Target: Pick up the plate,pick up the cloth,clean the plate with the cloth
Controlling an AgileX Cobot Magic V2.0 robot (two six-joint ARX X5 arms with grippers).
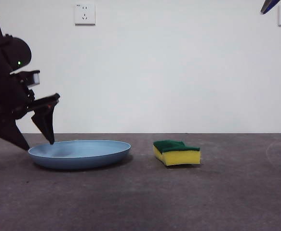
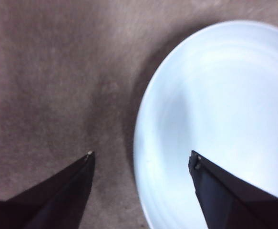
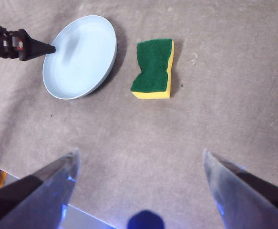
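even, soft light; plate (image 2: 215, 119) glares washed-out and blurred in the left wrist view, faint shadows beneath it.

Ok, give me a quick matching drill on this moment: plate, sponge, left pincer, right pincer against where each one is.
Things:
1. plate
2. sponge
3. left pincer
4. right pincer

Places:
A. open, high above the table, away from both items
B. lying flat on the table, green side up
C. open, straddling the plate's rim
D. resting on the table beside the sponge

Pairs: 1-D, 2-B, 3-C, 4-A
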